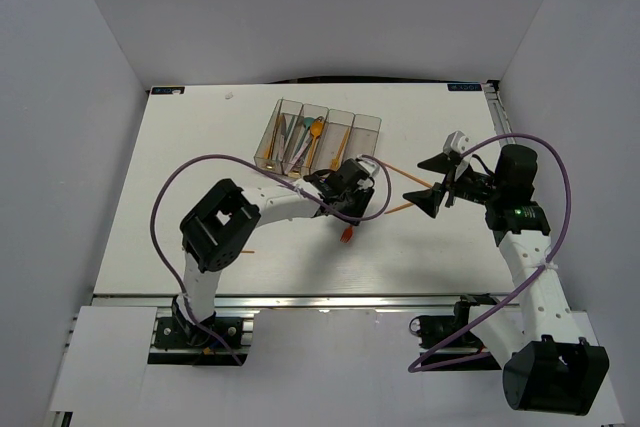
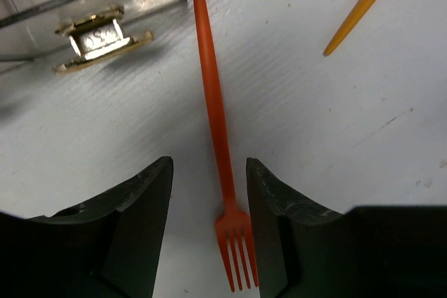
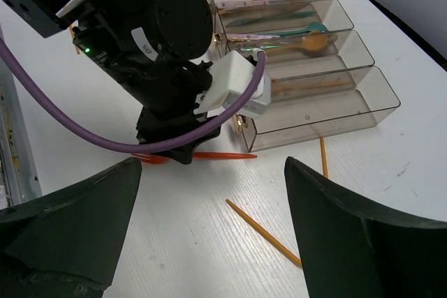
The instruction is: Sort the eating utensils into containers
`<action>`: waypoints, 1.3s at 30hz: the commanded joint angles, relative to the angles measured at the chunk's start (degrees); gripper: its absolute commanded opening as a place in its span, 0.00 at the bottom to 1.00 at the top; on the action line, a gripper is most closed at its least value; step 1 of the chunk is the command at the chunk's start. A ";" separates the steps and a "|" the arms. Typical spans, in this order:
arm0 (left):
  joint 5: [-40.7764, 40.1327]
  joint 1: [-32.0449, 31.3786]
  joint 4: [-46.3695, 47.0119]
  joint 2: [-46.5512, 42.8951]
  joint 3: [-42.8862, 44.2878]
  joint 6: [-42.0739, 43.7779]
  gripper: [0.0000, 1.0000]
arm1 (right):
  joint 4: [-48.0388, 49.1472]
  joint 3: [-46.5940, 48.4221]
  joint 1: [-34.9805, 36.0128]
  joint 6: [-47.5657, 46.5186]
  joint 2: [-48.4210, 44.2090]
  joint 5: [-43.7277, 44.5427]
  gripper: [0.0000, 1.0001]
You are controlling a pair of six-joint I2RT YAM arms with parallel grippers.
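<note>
An orange-red fork lies flat on the white table between my left gripper's open fingers, tines toward the wrist, close to the right finger. From above only its tines show under the left gripper. The four joined clear bins stand just beyond, holding a teal spoon, an orange spoon and other utensils. My right gripper hovers open and empty to the right, with the fork and bins ahead of it.
Two thin orange sticks lie right of the bins, one under my right gripper, one by the nearest bin; one shows in the left wrist view. A yellowish tag marks a bin end. Purple cables loop beside both arms.
</note>
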 commanded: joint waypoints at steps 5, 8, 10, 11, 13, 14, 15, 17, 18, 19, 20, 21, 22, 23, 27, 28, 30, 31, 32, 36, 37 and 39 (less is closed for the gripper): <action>-2.32 -0.79 0.69 1.95 3.44 -1.17 0.49 | -0.20 -0.17 -0.24 -0.02 -0.28 -1.27 0.89; -2.32 -1.31 0.60 1.43 2.39 -1.44 0.33 | -0.20 -0.17 -0.24 -0.02 -0.28 -1.27 0.89; -2.41 -1.40 0.60 0.72 1.34 -1.44 0.26 | -0.11 -0.09 -0.24 -0.02 -0.28 -1.27 0.89; -2.41 -1.66 0.60 0.55 0.90 -1.53 0.22 | -0.20 -0.09 -0.33 -0.02 -0.28 -1.18 0.89; -2.32 -1.84 0.69 -0.33 0.11 -1.61 0.19 | -0.20 -0.09 -0.33 0.07 -0.37 -1.18 0.89; -2.23 -2.10 0.43 -0.77 -0.68 -1.53 0.15 | -0.11 -0.09 -0.33 0.07 -0.46 -1.18 0.89; -1.88 -2.19 0.34 -1.21 -0.95 -1.53 0.12 | -0.20 -0.09 -0.33 0.07 -0.46 -1.18 0.89; -1.36 -2.46 -0.45 -3.13 -1.65 -1.53 0.04 | -0.11 -0.09 -0.33 0.07 -0.46 -1.09 0.89; -0.92 -2.37 -0.80 -3.93 -1.74 -1.35 0.00 | -0.11 -0.09 -0.33 0.16 -0.46 -1.18 0.89; -0.22 -2.37 -1.24 -4.89 -1.74 -1.18 0.00 | -0.11 -0.09 -0.33 0.16 -0.46 -1.18 0.90; 0.14 -2.46 -2.12 -6.99 -1.57 -0.57 0.00 | -0.11 -0.09 -0.33 0.16 -0.46 -1.18 0.89; 0.40 -2.46 -2.56 -8.14 -1.39 -0.13 0.00 | -0.20 -0.09 -0.33 0.16 -0.46 -1.18 0.89; 1.10 -2.46 -2.83 -9.20 -1.13 0.75 0.00 | -0.11 -0.09 -0.33 0.16 -0.55 -1.18 0.89; 1.11 -2.37 -3.26 -11.30 -0.87 1.72 0.00 | -0.11 -0.09 -0.33 0.16 -0.55 -1.18 0.89; 1.37 0.43 -4.15 -14.13 2.64 3.22 0.00 | -0.20 0.00 -0.33 0.25 -0.72 -1.18 0.89; 1.89 1.57 -4.06 -14.13 3.61 3.65 0.00 | -0.20 0.00 -0.33 0.25 -0.90 -1.18 0.89; 4.18 5.53 -4.15 -12.82 5.72 3.66 0.00 | -0.20 0.00 -0.33 0.25 -1.07 -1.35 0.89; 6.71 7.11 -4.06 -11.94 8.51 3.57 0.00 | -0.29 0.00 -0.33 0.34 -1.07 -1.36 0.89; 7.52 9.56 -4.15 -10.98 10.11 3.57 0.00 | -0.29 0.09 -0.33 0.34 -1.07 -1.44 0.89; 6.83 13.71 -4.32 -3.53 19.33 5.41 0.00 | -0.11 0.00 -0.33 0.34 -1.07 -1.53 0.89; 6.30 14.76 -4.67 -2.02 23.35 5.76 0.00 | -0.20 0.00 -0.33 0.34 -1.16 -1.44 0.89; 5.24 15.91 -5.02 0.71 26.98 6.65 0.00 | -0.29 0.00 -0.41 0.34 -1.16 -1.44 0.89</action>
